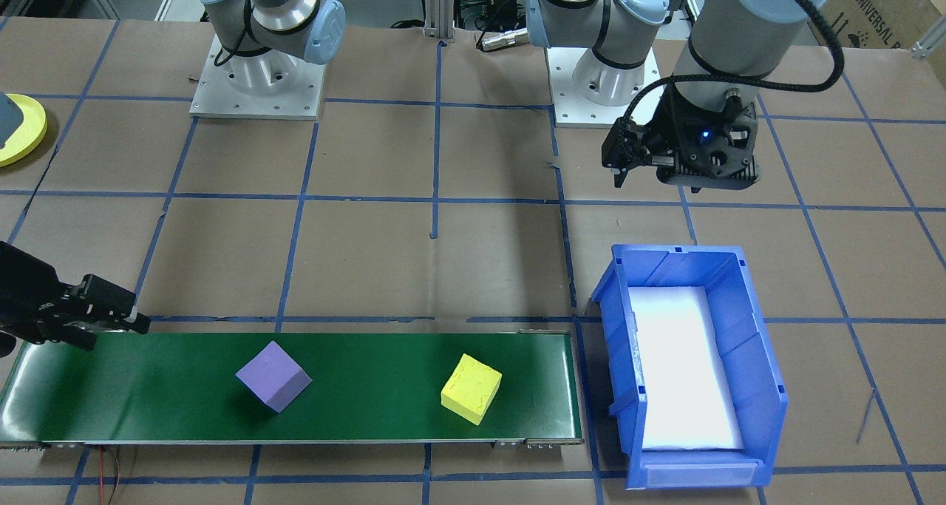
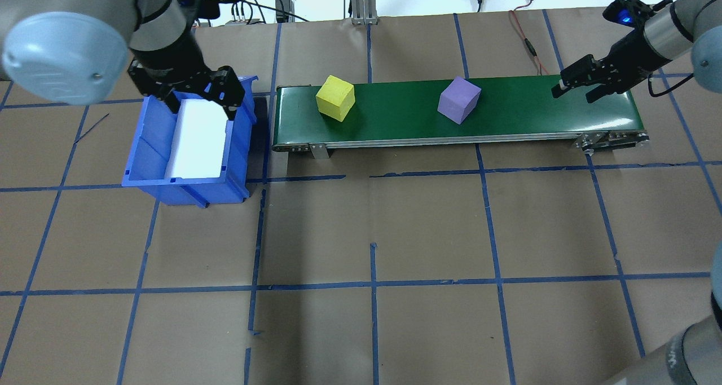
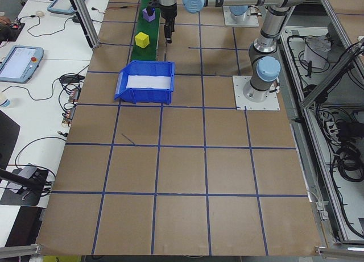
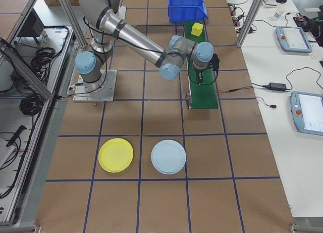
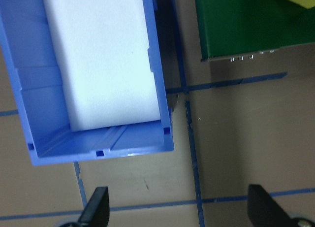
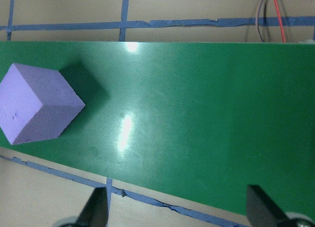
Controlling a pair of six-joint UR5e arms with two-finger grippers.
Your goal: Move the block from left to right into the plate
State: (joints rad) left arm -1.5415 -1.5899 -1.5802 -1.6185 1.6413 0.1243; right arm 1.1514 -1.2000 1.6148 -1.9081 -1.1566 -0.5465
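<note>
A yellow block (image 2: 335, 97) and a purple block (image 2: 458, 99) sit on the green conveyor belt (image 2: 524, 114), the yellow one near its left end. My right gripper (image 2: 572, 94) hovers open over the belt's right end, empty, with the purple block (image 6: 37, 105) off to its side. My left gripper (image 2: 200, 106) hangs open and empty above the blue bin (image 2: 146, 159). The yellow plate (image 4: 116, 155) lies on the table far out on my right, beyond the belt's end. Only its edge (image 1: 15, 131) shows in the front view.
A light blue plate (image 4: 168, 156) lies beside the yellow one. The blue bin (image 5: 29, 104) holds a white foam pad and stands just off the belt's left end. Brown paper with blue tape lines covers the table.
</note>
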